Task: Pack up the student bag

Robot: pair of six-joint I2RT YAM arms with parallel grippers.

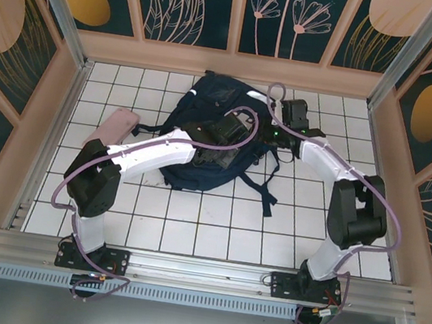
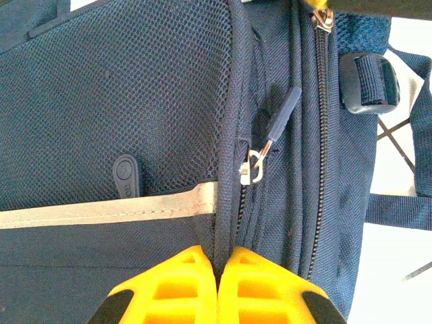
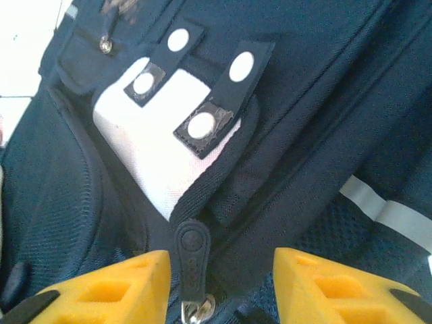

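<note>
With the right gripper half-open around the zipper pull and left gripper pinching the student bag, that tab might slip.

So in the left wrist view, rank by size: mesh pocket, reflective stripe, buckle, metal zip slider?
1. mesh pocket
2. reflective stripe
3. buckle
4. metal zip slider
Stripe and buckle are close.

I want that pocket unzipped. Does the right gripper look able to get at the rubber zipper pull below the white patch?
Probably yes: the zipper pull lies between the open fingers of the right gripper, nothing covering it.
</note>
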